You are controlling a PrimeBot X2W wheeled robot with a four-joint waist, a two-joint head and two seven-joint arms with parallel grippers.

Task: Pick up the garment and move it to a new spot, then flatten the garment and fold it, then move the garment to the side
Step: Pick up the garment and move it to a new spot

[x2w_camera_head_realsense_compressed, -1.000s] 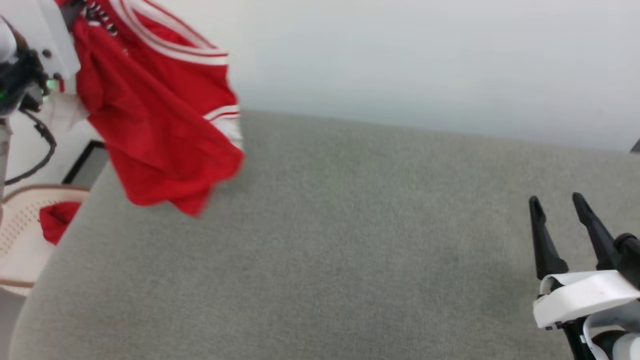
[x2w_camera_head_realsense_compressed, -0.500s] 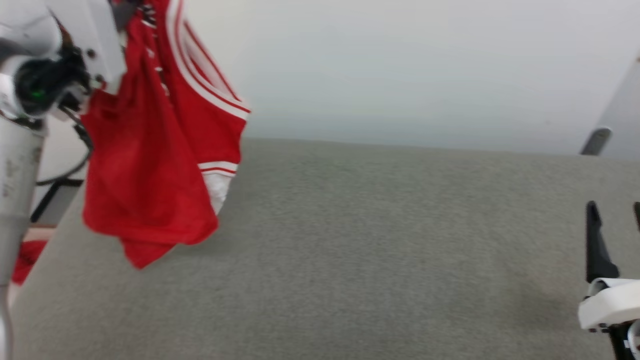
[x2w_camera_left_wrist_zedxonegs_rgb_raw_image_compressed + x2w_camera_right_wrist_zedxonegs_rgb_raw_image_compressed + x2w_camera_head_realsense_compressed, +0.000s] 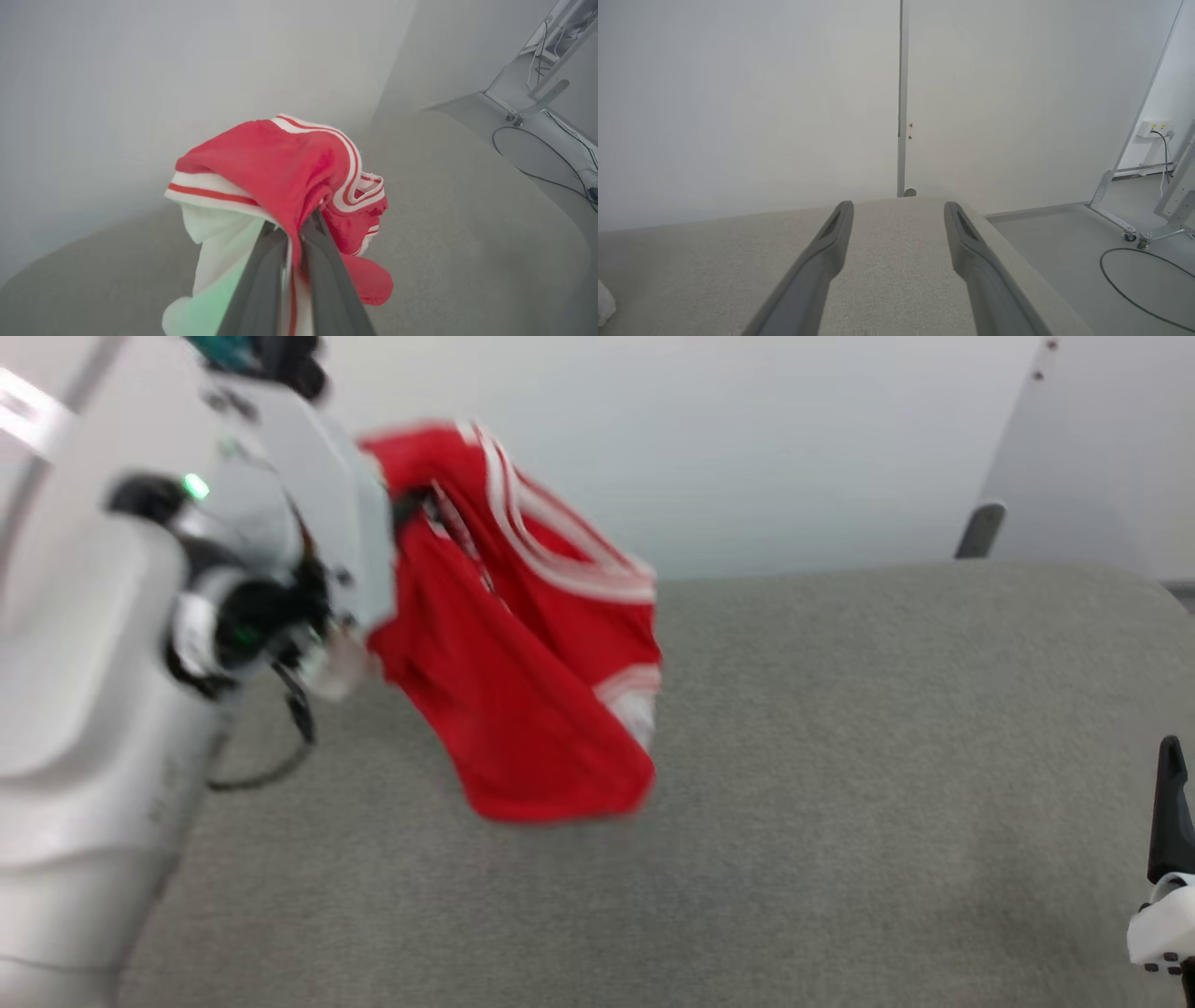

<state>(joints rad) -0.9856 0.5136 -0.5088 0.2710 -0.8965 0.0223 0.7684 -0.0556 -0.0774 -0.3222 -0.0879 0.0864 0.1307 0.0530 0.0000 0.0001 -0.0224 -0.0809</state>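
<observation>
Observation 1. My left gripper is clamped tight on the garment. In the left wrist view the two dark fingers lie almost against each other, with a fold of red cloth pinched between them near the tips.

Observation 2. The garment hangs bunched from that grip, lifted above the grey worktop. It sits over the left half of the worktop, nearer the far edge than the near one. A red-and-white striped trim band runs across the top of the bundle, and a white sleeve panel droops on one side. The head view is blurred here, so I cannot tell whether the lowest red fold brushes the surface or clears it.

Observation 3. My right gripper stands open, its fingers well apart and nothing between them. It is over the worktop on the right, toward the near side. In the head view one dark finger rises at the right edge of the worktop, well apart from the garment.

Observation 4. A pale wall stands behind the far edge. To the right of the worktop, a dark cable loops on the floor beside a wheeled frame.
</observation>
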